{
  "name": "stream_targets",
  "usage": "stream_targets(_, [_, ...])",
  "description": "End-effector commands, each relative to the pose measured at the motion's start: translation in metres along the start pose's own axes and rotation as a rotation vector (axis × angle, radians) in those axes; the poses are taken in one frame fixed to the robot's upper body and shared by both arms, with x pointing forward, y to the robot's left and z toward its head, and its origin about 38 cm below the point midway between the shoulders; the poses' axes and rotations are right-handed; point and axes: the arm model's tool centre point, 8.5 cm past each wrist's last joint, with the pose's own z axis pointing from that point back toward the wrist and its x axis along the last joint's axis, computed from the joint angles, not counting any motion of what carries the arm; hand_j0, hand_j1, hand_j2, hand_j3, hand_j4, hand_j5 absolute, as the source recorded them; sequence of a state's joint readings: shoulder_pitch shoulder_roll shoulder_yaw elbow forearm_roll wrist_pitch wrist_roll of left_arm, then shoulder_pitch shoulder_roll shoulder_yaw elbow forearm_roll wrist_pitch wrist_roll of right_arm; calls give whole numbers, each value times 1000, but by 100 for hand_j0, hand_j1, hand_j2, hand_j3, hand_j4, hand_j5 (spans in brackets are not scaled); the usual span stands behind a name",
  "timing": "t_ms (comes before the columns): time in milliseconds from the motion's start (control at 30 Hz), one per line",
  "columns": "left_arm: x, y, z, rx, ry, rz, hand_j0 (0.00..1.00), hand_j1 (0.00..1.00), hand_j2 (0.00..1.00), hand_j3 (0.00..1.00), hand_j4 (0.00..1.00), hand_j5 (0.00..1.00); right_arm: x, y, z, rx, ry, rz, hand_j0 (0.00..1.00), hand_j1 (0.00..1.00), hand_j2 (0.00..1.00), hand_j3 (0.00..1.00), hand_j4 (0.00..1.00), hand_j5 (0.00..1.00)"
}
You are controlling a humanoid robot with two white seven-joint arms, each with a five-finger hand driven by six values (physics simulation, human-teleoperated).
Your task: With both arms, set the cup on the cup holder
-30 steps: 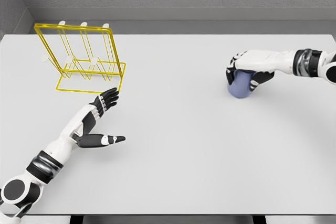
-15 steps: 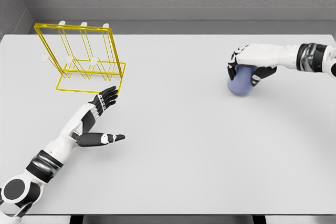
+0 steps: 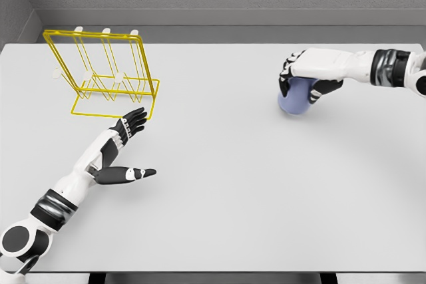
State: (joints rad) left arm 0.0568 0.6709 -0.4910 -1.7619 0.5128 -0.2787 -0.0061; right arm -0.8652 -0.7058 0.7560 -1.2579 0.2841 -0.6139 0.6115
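Since 1 s ago my right hand (image 3: 307, 79) carried the cup (image 3: 293, 100) a bit to the left and farther from me on the table (image 3: 233, 177); left hand barely changed. Right fingers are curled around the blue cup from above, gripping it, w/ the cup tilted under my palm. It is on the right part of the table, well apart from the yellow wire cup holder (image 3: 103, 71) at far left. My left hand (image 3: 122, 151) is spread flat, holding nothing, near the holder's front edge.

Lavender cup (image 3: 293, 101), yellow wire cup holder (image 3: 106, 74), grey table (image 3: 239, 184).
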Motion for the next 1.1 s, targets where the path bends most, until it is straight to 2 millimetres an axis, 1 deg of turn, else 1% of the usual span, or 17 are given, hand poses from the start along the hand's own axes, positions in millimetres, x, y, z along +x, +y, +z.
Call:
stream_targets(0, [0, 0, 0, 0, 1, 0, 100, 100, 100, 100, 100, 100, 5, -4, -1, -12, -13, 5, 40, 40, 40, 40, 40, 40])
stream_targets(67, [0, 0, 1, 0, 1, 1, 100, 100, 100, 100, 100, 100, 8, -7, -3, -17, -24, 14, 40, 40, 40, 40, 40, 40])
stream_targets(233, [0, 0, 1, 0, 3, 0, 100, 100, 100, 100, 100, 100, 11, -6, -5, -17, -32, 15, 40, 40, 40, 40, 40, 40])
stream_targets(467, [0, 1, 1, -1, 5, -4, 100, 100, 100, 100, 100, 100, 25, -13, -9, -28, -70, 47, 40, 40, 40, 40, 40, 40])
stream_targets(633, [0, 2, 2, 0, 5, -6, 100, 100, 100, 100, 100, 100, 37, -16, -18, -39, -105, 60, 40, 40, 40, 40, 40, 40])
stream_targets(833, [0, 3, 2, 0, 6, -8, 100, 100, 100, 100, 100, 100, 44, -17, -26, -48, -129, 60, 40, 40, 40, 40, 40, 40])
stream_targets(967, [0, 3, 2, 1, 5, -8, 100, 100, 100, 100, 100, 100, 51, -20, -36, -59, -156, 60, 40, 40, 40, 40, 40, 40])
stream_targets(1067, [0, 3, 2, 1, 5, -8, 100, 100, 100, 100, 100, 100, 53, -21, -36, -61, -160, 65, 40, 40, 40, 40, 40, 40])
